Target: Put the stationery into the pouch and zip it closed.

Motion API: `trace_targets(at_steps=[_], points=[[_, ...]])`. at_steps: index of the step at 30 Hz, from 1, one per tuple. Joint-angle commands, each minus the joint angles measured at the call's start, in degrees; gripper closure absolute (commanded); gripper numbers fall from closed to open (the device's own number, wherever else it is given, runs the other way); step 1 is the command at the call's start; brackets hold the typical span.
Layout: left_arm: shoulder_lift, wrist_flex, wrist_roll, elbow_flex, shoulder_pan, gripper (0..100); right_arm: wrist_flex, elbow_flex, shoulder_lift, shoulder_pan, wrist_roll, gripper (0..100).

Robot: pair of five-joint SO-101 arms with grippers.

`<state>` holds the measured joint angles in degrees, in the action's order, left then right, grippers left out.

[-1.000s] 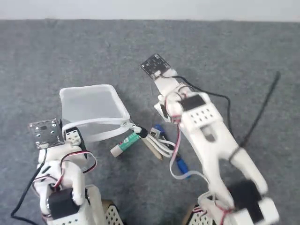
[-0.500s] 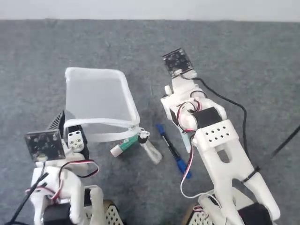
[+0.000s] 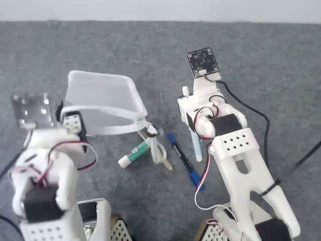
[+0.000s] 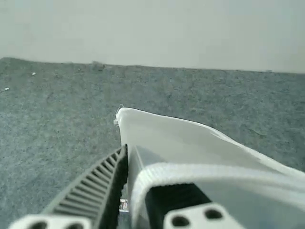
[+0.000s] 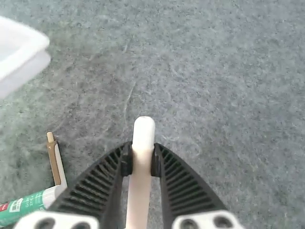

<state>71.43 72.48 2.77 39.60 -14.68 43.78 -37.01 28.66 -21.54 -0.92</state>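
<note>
We are observing the left gripper (image 4: 132, 167) clenched on the pouch (image 3: 103, 100). Its ribbed finger (image 4: 90, 193) is pressing one side of the pouch wall just under the white zip band, and the other jaw is sitting on the opposite side. The translucent white pouch is being held up with its mouth open over the left half of the table (image 3: 261, 55), about midway between the far and near edges. Its zip pull (image 3: 150, 132) is sitting at the right end of the mouth.

The right gripper (image 5: 141, 160) is grasping a white pen (image 5: 143, 133). Both fingers are pressing on the barrel, and the rounded end is protruding past the fingertips. The pen is being held over the middle of the table, to the right of the pouch and apart from it.

Three items are lying on the table outside the pouch, toward the near edge and between the two arms:
- A glue stick (image 3: 134, 154) is lying on the near-edge side of the zip pull.
- A tan stick (image 3: 164, 158) is lying just beside the glue stick; we cannot tell whether they are touching.
- A blue pen (image 3: 183, 160) is lying between the tan stick and the right arm.
</note>
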Motion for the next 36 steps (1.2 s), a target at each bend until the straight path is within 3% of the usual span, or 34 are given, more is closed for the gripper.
trace_targets(at_steps=[1, 5, 18, 26, 36], points=[[-11.4, 6.0, 1.6, -12.5, 3.9, 99, -1.1, -0.9, 5.9, 0.8, -0.8, 99.2], [-19.4, 8.6, 3.3, -16.7, 4.7, 99, -2.9, -3.8, 10.5, 0.8, -0.8, 99.2], [-31.3, 5.0, 7.6, -16.4, 4.7, 99, -3.6, -14.4, 37.6, 0.4, -0.6, 99.2], [-32.6, 1.1, 8.4, -13.2, 4.6, 99, -16.4, -26.2, 50.0, -1.7, -0.4, 99.2], [-32.6, 1.0, 10.5, -13.1, 1.2, 99, -17.7, -26.5, 60.9, -3.8, -0.3, 99.2]])
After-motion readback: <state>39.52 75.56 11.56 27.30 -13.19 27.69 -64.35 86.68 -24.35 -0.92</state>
